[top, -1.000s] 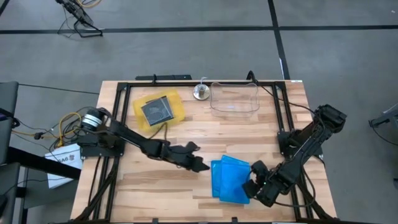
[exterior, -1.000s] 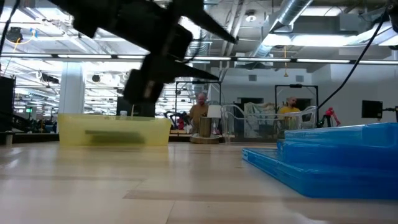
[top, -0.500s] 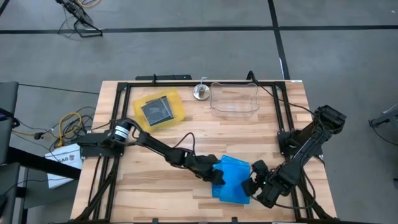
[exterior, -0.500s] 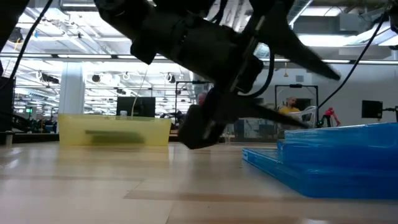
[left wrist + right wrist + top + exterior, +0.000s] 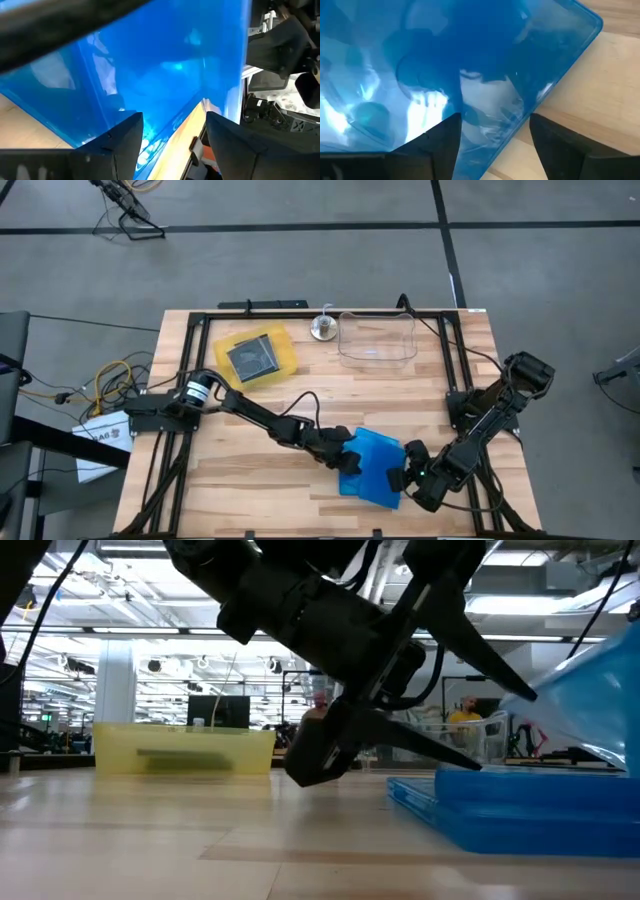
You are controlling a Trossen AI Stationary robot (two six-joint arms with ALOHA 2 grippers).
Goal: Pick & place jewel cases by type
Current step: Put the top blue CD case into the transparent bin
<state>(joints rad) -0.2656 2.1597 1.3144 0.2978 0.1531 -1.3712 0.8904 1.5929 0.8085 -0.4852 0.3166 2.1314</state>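
Presently the blue jewel cases (image 5: 368,467) lie stacked near the table's (image 5: 240,480) front edge, between the left gripper (image 5: 345,461) and right gripper (image 5: 405,478), both spread-jawed at opposite sides, one case tilted up.

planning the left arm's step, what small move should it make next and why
Probably close the left hand on the edge of the tilted top blue jewel case: its fingers stand open at that edge, and the right hand props the other side up.
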